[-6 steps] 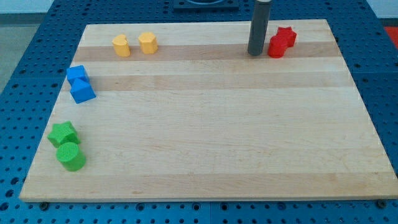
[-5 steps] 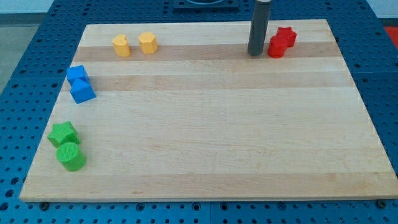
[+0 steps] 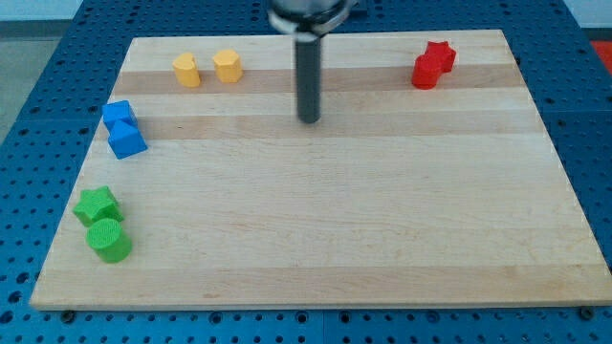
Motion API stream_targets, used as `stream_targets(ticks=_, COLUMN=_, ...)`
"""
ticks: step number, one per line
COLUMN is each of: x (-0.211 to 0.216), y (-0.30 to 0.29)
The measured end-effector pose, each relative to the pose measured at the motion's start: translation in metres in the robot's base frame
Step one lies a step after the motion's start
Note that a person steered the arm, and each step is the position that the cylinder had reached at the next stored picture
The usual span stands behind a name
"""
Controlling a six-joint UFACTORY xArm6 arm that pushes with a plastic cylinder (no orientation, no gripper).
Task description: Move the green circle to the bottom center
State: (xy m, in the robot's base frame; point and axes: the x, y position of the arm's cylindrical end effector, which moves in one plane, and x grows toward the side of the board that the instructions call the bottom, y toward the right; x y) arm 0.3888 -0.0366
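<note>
One green circle (image 3: 109, 241), a short squat cylinder, sits at about eight o'clock on the bench (image 3: 382, 239), touching or just beside the green star-like block (image 3: 97, 204) at its twelve. It looks light, rigid and likely to slide easily; with no jaws on this rod, nothing is held, so I would push low on its nine o'clock flank, though a round side may roll off-line. My tip (image 3: 308, 120) stands well apart near twelve o'clock, with two blue blocks (image 3: 122, 129), two yellow blocks (image 3: 207, 68) and red blocks (image 3: 433, 63) elsewhere.

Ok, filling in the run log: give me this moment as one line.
tip: upper middle, touching nothing | green circle: lower left, unmoved | green star: just above it | step: approach
</note>
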Motion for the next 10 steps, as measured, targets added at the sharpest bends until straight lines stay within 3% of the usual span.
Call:
stream_targets(ticks=2, x=0.084, y=-0.097)
stream_targets(ticks=3, x=0.140, y=-0.091)
stream_targets(ticks=4, x=0.223, y=-0.124)
stream_targets(ticks=5, x=0.229, y=-0.168)
stream_targets(ticks=6, x=0.222, y=-0.268)
stream_targets(ticks=8, x=0.173, y=-0.235)
stream_targets(ticks=10, x=0.172, y=-0.112)
